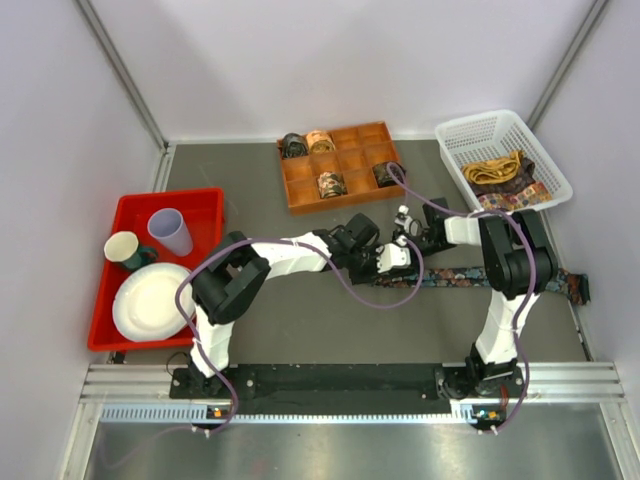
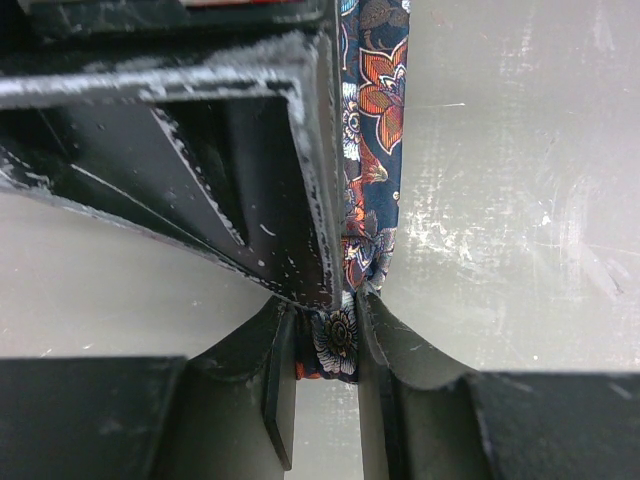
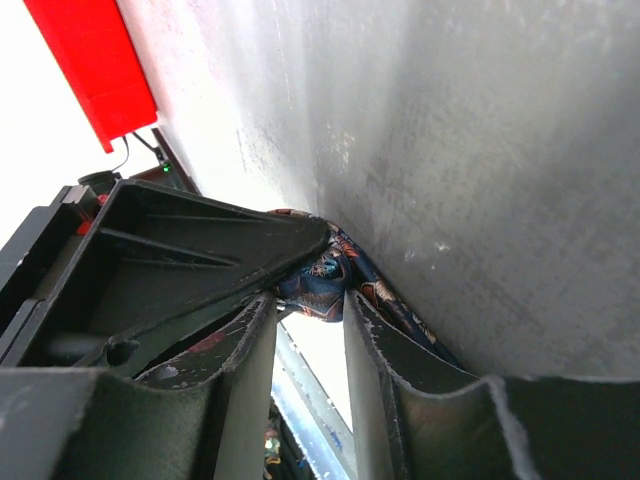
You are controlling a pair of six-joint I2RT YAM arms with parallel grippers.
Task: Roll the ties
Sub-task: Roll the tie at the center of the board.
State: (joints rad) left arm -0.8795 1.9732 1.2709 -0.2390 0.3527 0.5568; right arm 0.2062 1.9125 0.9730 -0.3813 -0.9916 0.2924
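Pinch at the left claw (image 2: 325,345): nearly closed, with the narrow end of the dark floral tie (image 2: 375,130) caught between both pads, fabric filling the gap. Right claw (image 3: 312,325) tip to tip with it, partly closed about the same bunched end; cannot tell whether really grips or only touches.

Outward from the pinch, runs as a flat strip along the bench (image 1: 300,320) toward the right edge, passing under the right arm. Farther back, wooden box (image 1: 345,208) with finished coils (image 1: 331,184) in some compartments. Beside it, white basket (image 1: 475,120) with loose ties (image 1: 500,172) waiting.

Judged as the very start of the roll: end folded, no real turns yet.

Possible troubles from here:
- Slipping of the smooth fabric out of the pinch, from releasing one claw before a firm hold by the other; loses the first fold.
- Knocking of fingers together, from working so close.
- Crooked or loose coil, from turning with the strip not straight or without tension.
- Snagging on the purple cable (image 1: 350,285), looping just beside the work.
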